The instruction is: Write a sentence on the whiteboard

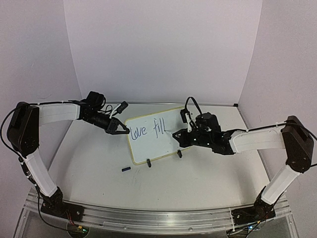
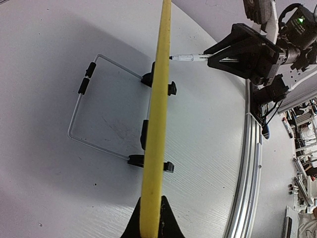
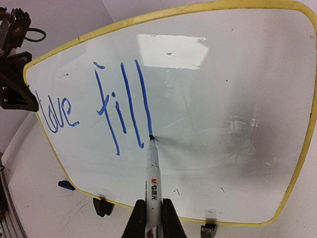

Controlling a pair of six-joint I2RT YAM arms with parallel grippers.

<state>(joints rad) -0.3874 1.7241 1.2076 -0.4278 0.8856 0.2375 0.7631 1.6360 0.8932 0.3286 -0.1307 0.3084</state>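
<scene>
Table (image 1: pixel 89 158); elbows out, left arm (image 1: pixel 57 113) pinching whiteboard (image 1: pixel 153 148), right arm (image 1: pixel 247 140) pressing marker (image 3: pixel 152 173).

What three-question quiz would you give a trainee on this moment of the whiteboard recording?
1. True or false: the left end effector is clamped on the rim of the whiteboard.
2. The blue writing reads: A) "love fill" B) "love fills your heart" C) nothing at all.
3. What does the right end effector hold, and where is its tip?
Key: 1 true. 2 A. 3 A marker, its tip on the board at the foot of the second "l" of "fill".
</scene>
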